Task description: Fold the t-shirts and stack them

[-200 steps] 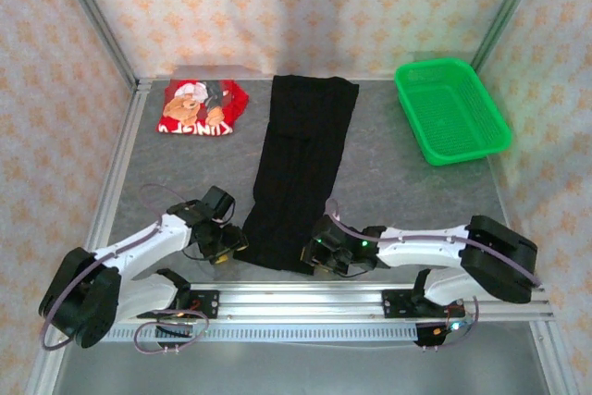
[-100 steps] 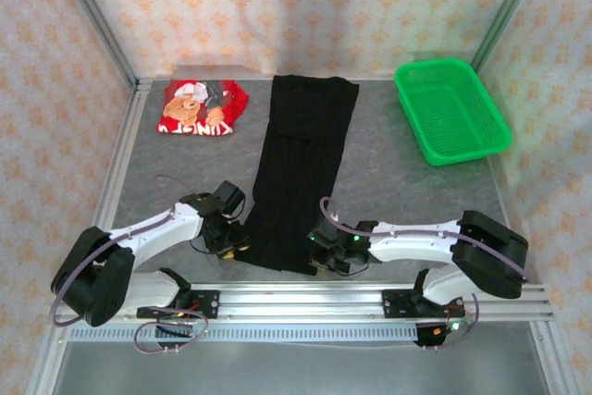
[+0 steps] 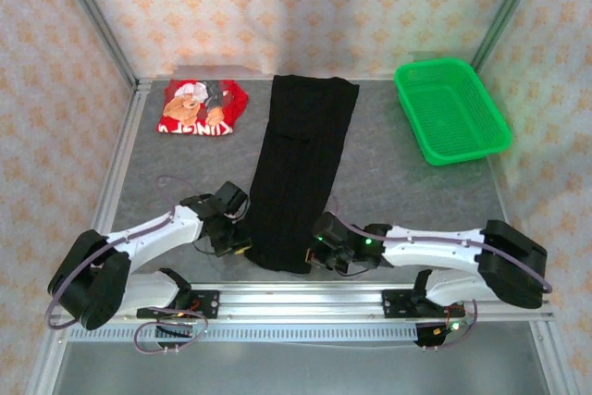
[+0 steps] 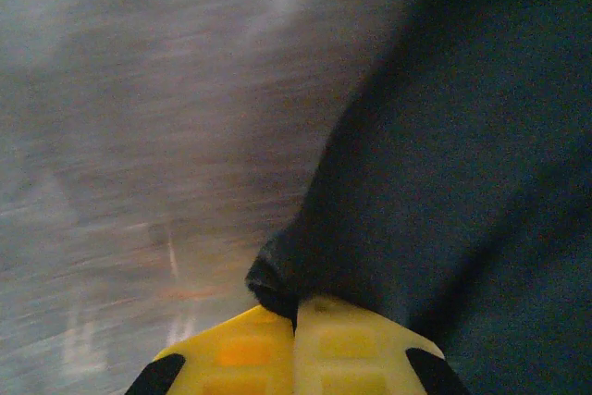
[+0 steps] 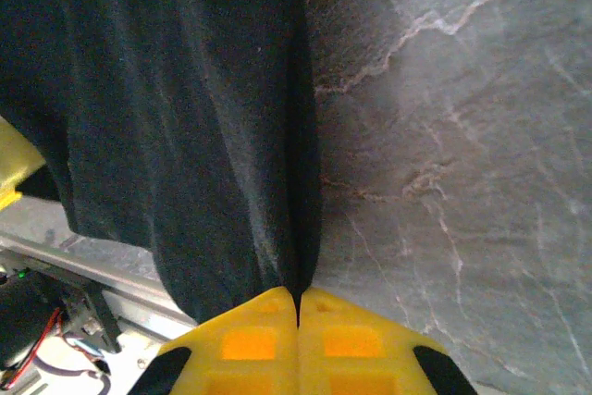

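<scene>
1. The black t-shirt (image 3: pixel 301 173) lies flat on the grey worktop (image 3: pixel 407 201) as a long, narrow strip, one end at the far side and the other near the arm bases.
2. The left claw (image 3: pixel 242 245) sits at the black t-shirt's near left corner. Its yellow fingers (image 4: pixel 240 353) are clenched, with a small bunch of black cloth pinched at their tips.
3. The right claw (image 3: pixel 313 256) sits at the black t-shirt's near right corner, clenched on a fold of the cloth edge.
4. The red t-shirt (image 3: pixel 203 106) lies folded, print up, just left of the black t-shirt's far end, not touching it.
5. The green basket (image 3: pixel 450 108) stands well to the right of the black t-shirt's far end.
</scene>
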Controlling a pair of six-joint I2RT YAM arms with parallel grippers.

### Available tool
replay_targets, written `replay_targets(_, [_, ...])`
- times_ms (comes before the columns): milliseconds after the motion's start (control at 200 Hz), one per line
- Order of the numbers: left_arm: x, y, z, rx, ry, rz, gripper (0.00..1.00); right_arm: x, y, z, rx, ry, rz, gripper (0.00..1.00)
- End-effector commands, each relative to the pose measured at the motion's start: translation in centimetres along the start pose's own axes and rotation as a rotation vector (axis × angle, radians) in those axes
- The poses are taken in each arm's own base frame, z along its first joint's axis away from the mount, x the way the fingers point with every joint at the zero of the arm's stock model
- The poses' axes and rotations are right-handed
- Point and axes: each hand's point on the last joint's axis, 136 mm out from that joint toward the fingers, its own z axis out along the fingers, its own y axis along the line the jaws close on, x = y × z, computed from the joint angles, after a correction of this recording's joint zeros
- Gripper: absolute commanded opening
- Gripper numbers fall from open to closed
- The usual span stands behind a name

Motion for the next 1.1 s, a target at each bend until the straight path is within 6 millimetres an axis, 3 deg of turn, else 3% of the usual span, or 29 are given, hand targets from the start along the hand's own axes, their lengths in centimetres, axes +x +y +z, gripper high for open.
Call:
replay_targets(0, [-0.8,-5.1,-1.7,0.251,-0.067,0.077,0.00,0.2,-2.2,-1.3,0.036,-0.019,0.035,0.00])
replay_targets(155, [0.4,-4.1,-2.1,0.263,-0.076,0.046,0.00,0.4,-4.0,-2.3,0.059,-0.029,0.061,0.00])
replay_targets(455, [2.4,-1.9,-2.2,0.275,-0.080,-0.009,0.00,0.9,-5.5,-3.3,0.063,-0.034,0.098,0.00])
replay_targets(651, [3.4,-0.7,-2.2,0.269,-0.076,-0.042,0.00,1.1,-5.6,-3.3,0.059,-0.033,0.108,0.00])
replay_targets(931, [4.6,0.1,-3.8,0.289,-0.092,-0.075,0.00,1.4,-5.9,-4.3,0.062,-0.052,0.116,0.00])
replay_targets(1096, [3.9,-1.0,-5.5,0.299,-0.129,-0.051,0.00,0.9,-5.4,-5.9,0.060,-0.092,0.112,0.00])
